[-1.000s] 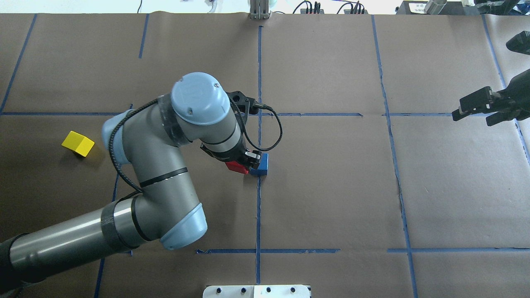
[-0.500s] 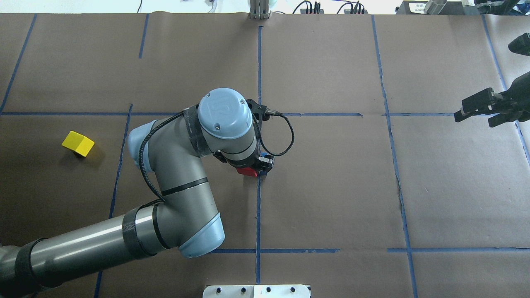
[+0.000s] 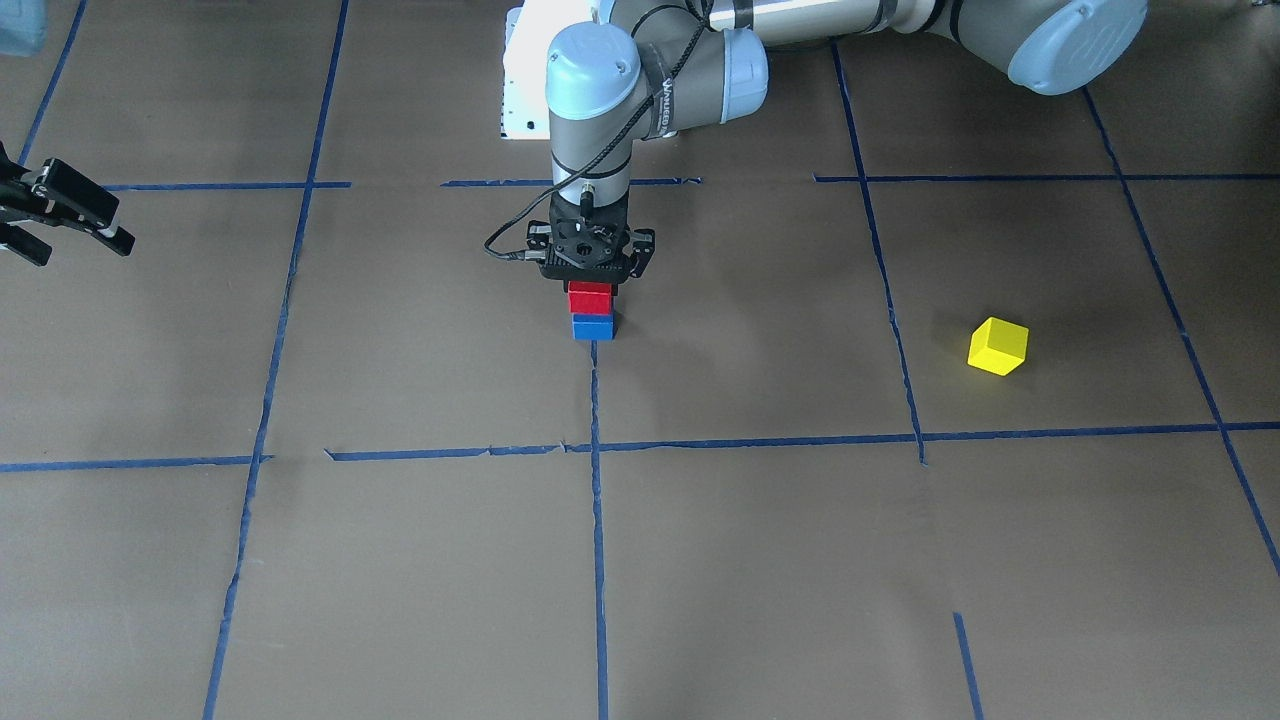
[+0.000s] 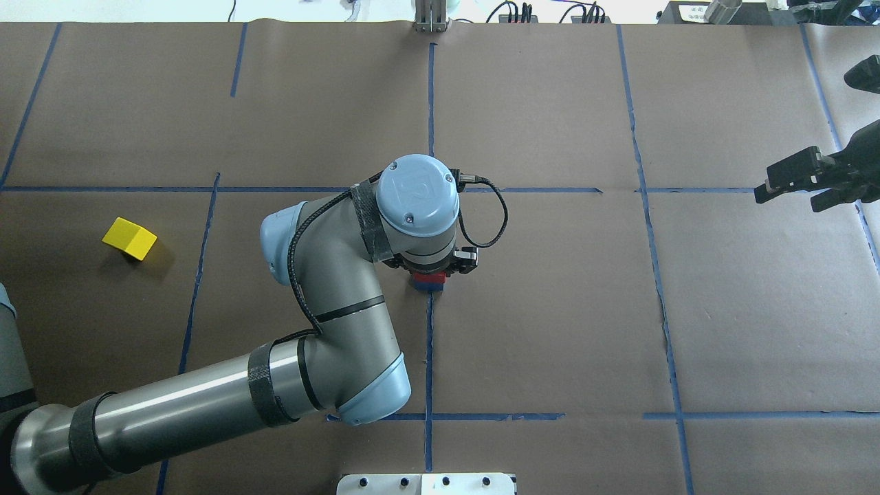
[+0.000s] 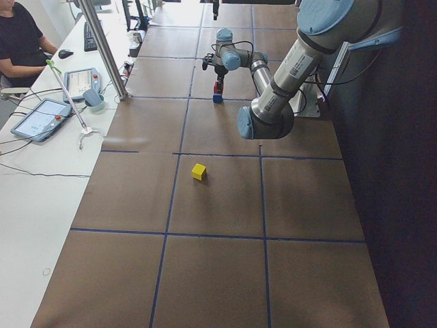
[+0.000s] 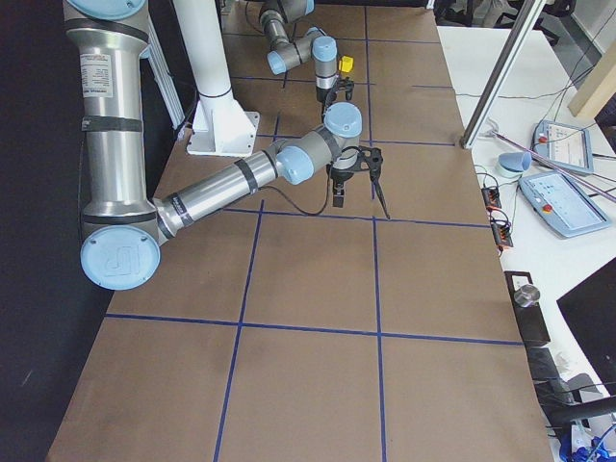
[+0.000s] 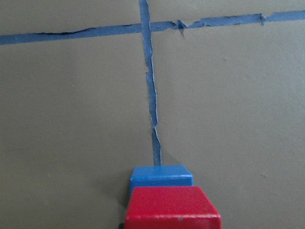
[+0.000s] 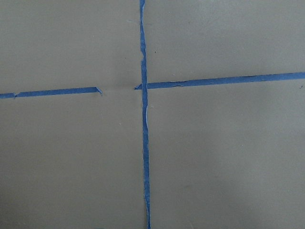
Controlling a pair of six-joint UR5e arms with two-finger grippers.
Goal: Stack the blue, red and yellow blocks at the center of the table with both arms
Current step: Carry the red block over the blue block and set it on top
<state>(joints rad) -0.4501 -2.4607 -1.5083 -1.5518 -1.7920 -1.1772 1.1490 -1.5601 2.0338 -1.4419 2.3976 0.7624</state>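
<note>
A yellow block point(image 4: 129, 238) lies alone on the surface point(image 4: 550, 330), well off to the left tool's left. At centre, the left tool point(image 3: 590, 288) points straight down, closed on a red block point(image 7: 172, 207) directly over a blue block point(image 7: 161, 175); whether the two touch is unclear. Far right, the right tool point(image 4: 787, 192) hovers with its jaws spread wide, empty. Red is apparently being placed on blue. Next probably comes a gentle release, a straight lift, then fetching yellow.

A robotics lab is showing itself here: brown paper is covering the table point(image 4: 550, 309), with blue tape lines point(image 4: 429, 357) gridding it. In the exterior left view an operator point(image 5: 17, 41) is sitting at ten o'clock, and teach pendants point(image 5: 39, 117) are lying on a white bench point(image 5: 41, 205) around nine o'clock.
</note>
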